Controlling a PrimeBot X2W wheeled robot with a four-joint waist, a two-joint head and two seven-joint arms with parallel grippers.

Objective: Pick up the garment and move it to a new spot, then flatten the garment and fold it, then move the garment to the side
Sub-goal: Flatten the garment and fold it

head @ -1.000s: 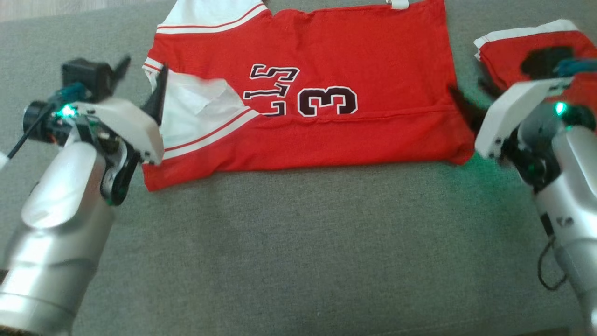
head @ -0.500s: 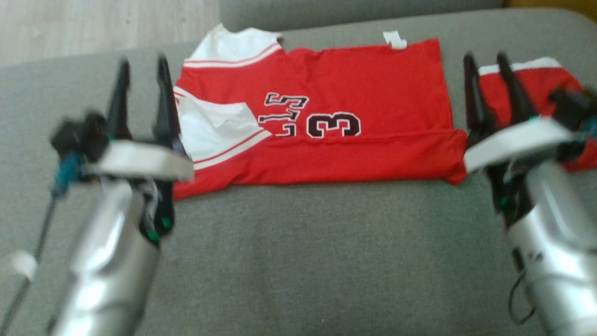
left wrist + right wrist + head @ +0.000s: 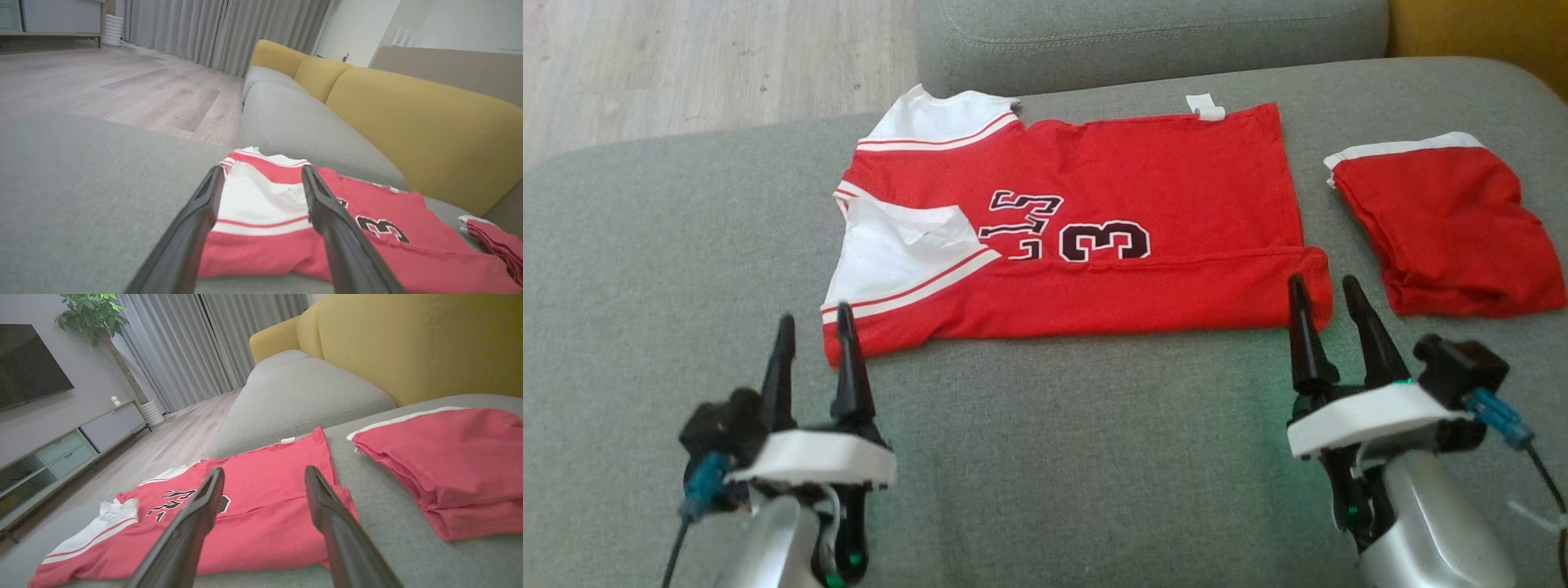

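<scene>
Two pairs of dark fingers stand apart, gripping nothing: the left gripper (image 3: 814,314) at the near left corner of the red-and-white number 3 jersey (image 3: 1094,245), the right gripper (image 3: 1321,279) at its near right corner. The jersey lies flat on the grey fabric sofa seat (image 3: 1054,457), with a folded red garment with a white band (image 3: 1445,237) to its right. The left wrist camera looks along the yellow sofa back (image 3: 408,122). The right wrist camera adds a dark wall television (image 3: 28,371) and a leafy potted plant (image 3: 88,314). Half a second ago both grippers flanked the jersey farther up; they have since drawn back to its near edge.
</scene>
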